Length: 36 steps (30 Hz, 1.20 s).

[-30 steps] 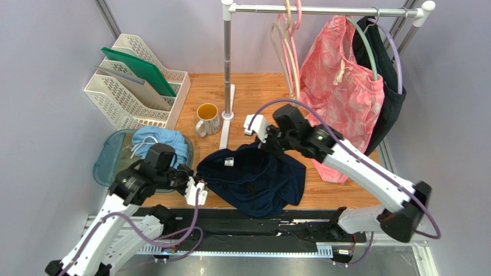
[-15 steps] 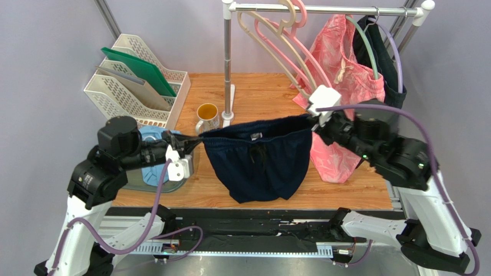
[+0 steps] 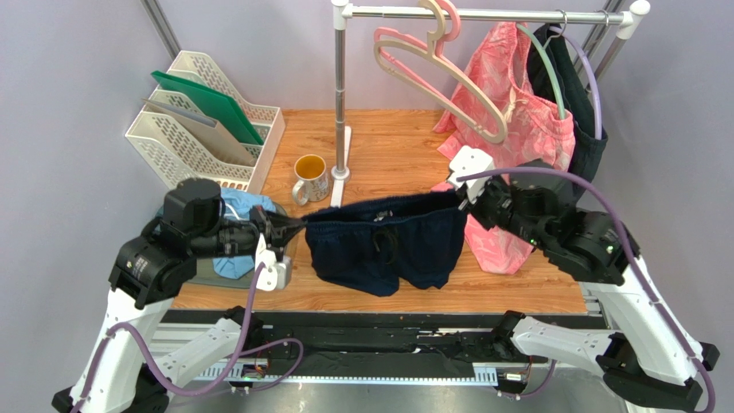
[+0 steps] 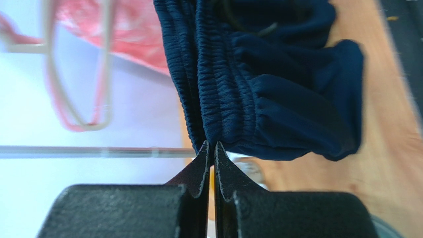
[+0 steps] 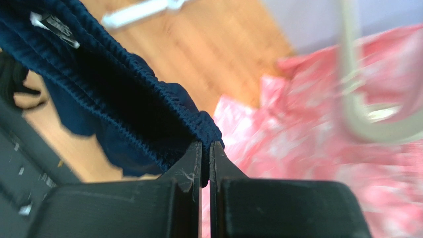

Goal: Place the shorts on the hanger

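The navy shorts (image 3: pixel 388 245) hang stretched by the waistband between my two grippers, above the wooden table, legs drooping in the air. My left gripper (image 3: pixel 289 226) is shut on the left end of the waistband (image 4: pixel 211 145). My right gripper (image 3: pixel 462 197) is shut on the right end (image 5: pixel 205 144). The shorts fill the left wrist view (image 4: pixel 278 84) and show in the right wrist view (image 5: pixel 124 99) with the white label. The pink hanger (image 3: pixel 449 21) hangs on the rail, tilted, lying against a beige hanger (image 3: pixel 469 95), above and behind the shorts.
The rail stand's pole (image 3: pixel 339 95) rises behind the shorts, a yellow mug (image 3: pixel 310 177) beside it. Pink patterned shorts (image 3: pixel 517 129) and a dark garment (image 3: pixel 590 146) hang at the right. A white file rack (image 3: pixel 202 120) and a tub with a light blue garment (image 3: pixel 244 206) stand left.
The shorts went from lying on the table to hanging stretched between both grippers, now a little lower than half a second ago. The two hangers have swung out to the left.
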Each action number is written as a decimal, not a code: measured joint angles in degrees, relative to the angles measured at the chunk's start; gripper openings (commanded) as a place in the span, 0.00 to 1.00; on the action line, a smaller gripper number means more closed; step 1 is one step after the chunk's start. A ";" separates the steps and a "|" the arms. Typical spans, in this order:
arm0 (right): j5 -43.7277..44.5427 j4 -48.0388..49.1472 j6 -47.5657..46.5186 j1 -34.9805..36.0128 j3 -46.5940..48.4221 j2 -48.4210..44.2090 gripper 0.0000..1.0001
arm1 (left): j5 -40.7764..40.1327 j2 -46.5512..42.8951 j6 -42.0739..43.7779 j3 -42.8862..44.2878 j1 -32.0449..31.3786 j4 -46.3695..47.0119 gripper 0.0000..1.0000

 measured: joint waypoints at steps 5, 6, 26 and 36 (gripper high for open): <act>-4.81 -1.75 2.19 0.00 -13.00 -5.20 0.00 | 3.23 -6.54 1.60 -11.87 -0.11 -2.64 0.00; -5.81 -1.64 2.47 0.00 -15.23 -6.29 0.00 | 3.93 -6.78 1.70 -13.31 -0.17 -2.84 0.00; -14.08 23.71 0.63 -6.29 -46.82 9.35 0.36 | -1.42 18.56 9.79 -39.63 -0.74 13.20 0.49; -17.46 13.70 0.85 -6.29 -35.98 -2.10 0.75 | -0.57 7.74 1.44 -30.01 -1.07 4.11 0.99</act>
